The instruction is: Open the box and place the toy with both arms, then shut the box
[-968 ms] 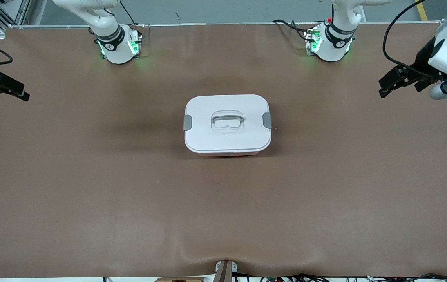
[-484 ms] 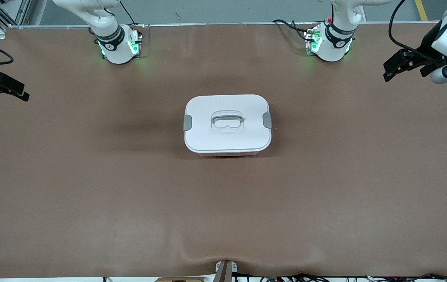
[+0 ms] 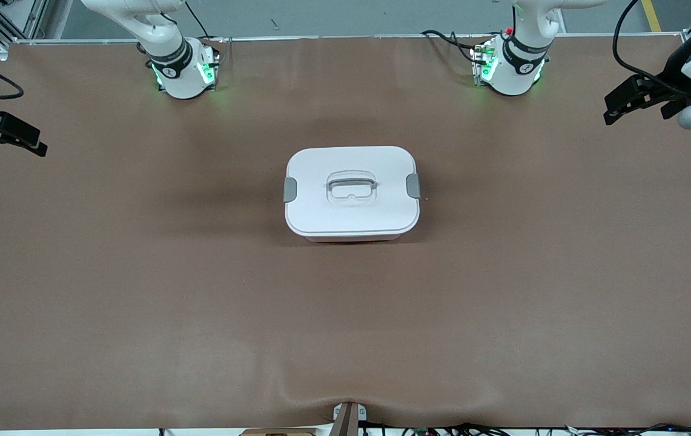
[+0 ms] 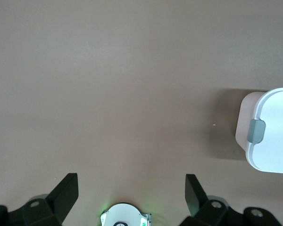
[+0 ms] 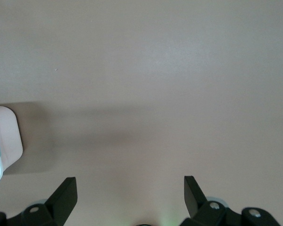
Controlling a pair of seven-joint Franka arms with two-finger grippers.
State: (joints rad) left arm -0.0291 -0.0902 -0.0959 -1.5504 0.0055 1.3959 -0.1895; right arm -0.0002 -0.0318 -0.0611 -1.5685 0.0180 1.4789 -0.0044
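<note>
While lidded and clipped, sits mid-table: box (image 3: 352, 192), long axis running from one arm's end to the other.
Held spread and empty above the table's ends: left gripper (image 3: 630, 102), right gripper (image 3: 9, 136), partly cut off; toy unseen.

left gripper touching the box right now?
Apart. The front view shows the left gripper open at the left arm's end of the table, with bare table between it and the box. The left wrist view shows the same gap.
</note>
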